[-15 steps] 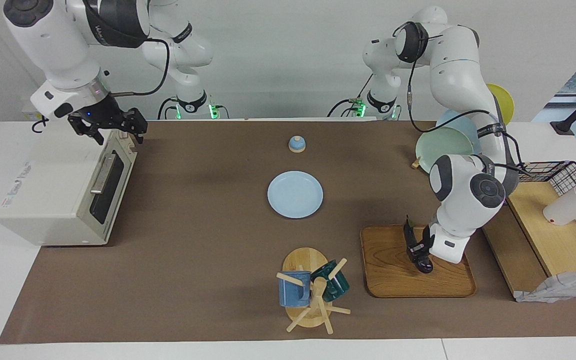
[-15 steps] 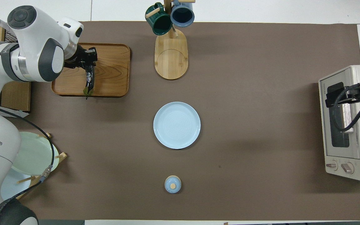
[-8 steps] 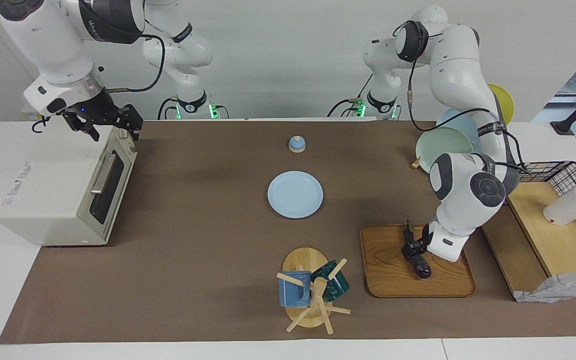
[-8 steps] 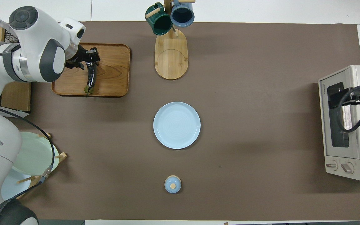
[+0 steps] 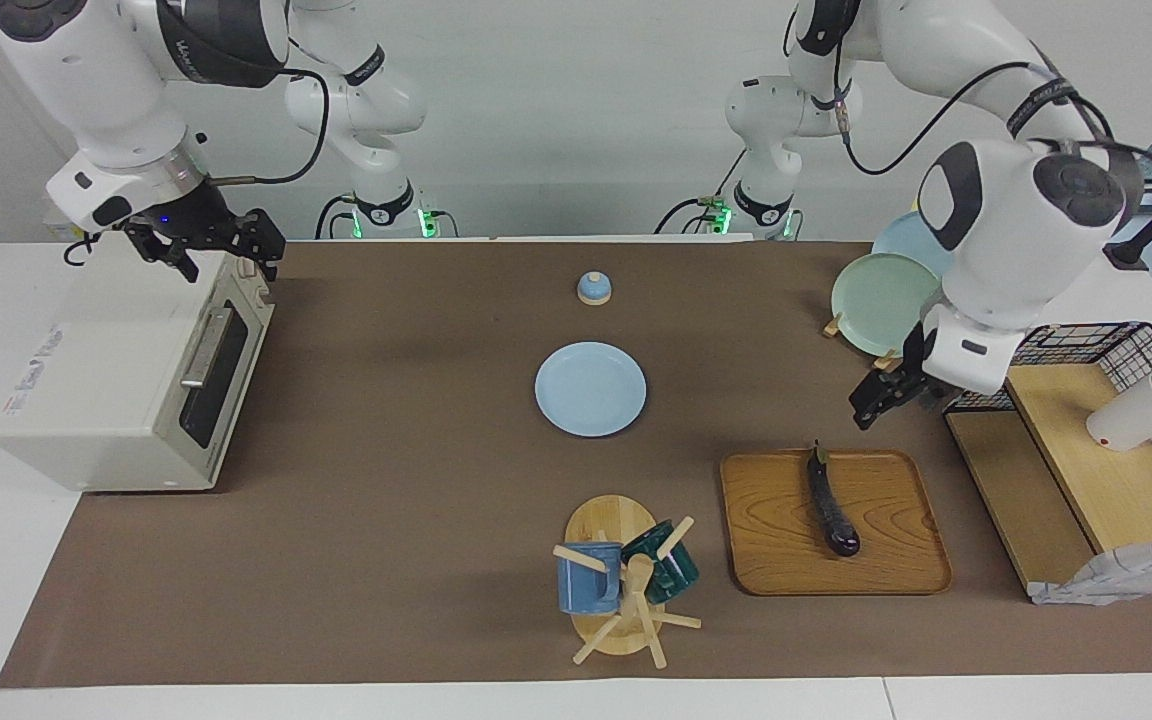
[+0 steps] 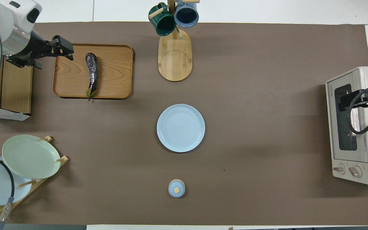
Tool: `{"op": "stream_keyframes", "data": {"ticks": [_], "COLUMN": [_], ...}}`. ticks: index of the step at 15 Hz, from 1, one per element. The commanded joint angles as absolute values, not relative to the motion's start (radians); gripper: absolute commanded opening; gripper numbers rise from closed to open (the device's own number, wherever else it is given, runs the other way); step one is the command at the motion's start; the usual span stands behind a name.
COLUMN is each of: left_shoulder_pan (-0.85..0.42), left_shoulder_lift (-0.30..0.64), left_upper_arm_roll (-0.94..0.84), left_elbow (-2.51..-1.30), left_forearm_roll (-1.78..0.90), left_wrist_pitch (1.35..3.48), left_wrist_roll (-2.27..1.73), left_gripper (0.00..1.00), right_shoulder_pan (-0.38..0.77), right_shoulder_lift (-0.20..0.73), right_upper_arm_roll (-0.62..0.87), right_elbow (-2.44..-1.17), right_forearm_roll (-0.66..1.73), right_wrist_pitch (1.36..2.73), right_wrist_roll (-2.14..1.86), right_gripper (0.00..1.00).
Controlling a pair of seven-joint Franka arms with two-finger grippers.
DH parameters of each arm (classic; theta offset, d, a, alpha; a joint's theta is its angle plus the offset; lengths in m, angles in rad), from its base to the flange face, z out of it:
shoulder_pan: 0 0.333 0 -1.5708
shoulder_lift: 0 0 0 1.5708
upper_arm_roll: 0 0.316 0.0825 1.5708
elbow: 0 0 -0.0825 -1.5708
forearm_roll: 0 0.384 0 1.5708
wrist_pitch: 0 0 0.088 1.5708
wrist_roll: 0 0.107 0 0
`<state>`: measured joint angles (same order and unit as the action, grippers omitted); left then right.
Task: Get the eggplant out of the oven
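We see the eggplant (image 5: 831, 508) lying on a wooden tray (image 5: 776, 560); the mug rack (image 5: 626, 590) stands beside it. Our left hand (image 5: 886, 395) hangs open and empty above; our right hand (image 5: 216, 250), open, hovers over the closed oven (image 5: 106, 380).

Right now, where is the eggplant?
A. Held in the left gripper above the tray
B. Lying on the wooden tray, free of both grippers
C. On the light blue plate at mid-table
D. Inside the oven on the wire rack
B: the eggplant lies flat on the wooden tray, and the left gripper is raised clear of it, open.

- Both arms have glossy white shells with dark grey round joint caps.
- Black cables run along them.
- Green lights glow at the bases.
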<state>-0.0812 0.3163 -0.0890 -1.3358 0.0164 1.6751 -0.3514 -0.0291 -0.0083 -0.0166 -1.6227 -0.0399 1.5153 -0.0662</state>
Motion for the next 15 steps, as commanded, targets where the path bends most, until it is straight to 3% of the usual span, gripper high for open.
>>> {"op": "stream_keyframes", "data": {"ticks": [1,6,10,15], "left_shoulder_pan": [-0.061,-0.028,0.02,0.041], "left_shoulder_lift": [0.206,0.029,-0.049,-0.054], "left_upper_arm_roll": [-0.094,-0.097,-0.143,-0.141], "left_elbow": [-1.396,-1.607,-1.75,-1.683], "left_forearm_roll": [0.035,0.037,0.028,-0.099], "left_wrist_pitch": [1.573,1.539,1.577,1.488], "left_wrist_roll": [-0.336,-0.259,-0.256,-0.261], "left_gripper": [1.0,1.0,1.0,1.0], "right_shoulder_pan": [-0.037,-0.037,-0.037,-0.037], "right_shoulder_lift": [-0.023,-0.023,-0.023,-0.023], "right_upper_arm_roll": [-0.014,-0.014,-0.014,-0.014], "right_elbow": [-1.631,-1.631,-1.631,-1.631], "right_forearm_roll": [-0.009,-0.009,-0.009,-0.009], "right_wrist_pitch": [1.502,1.502,1.502,1.502], "right_wrist_roll": [-0.055,-0.057,-0.057,-0.055], "right_gripper": [1.0,1.0,1.0,1.0]}}
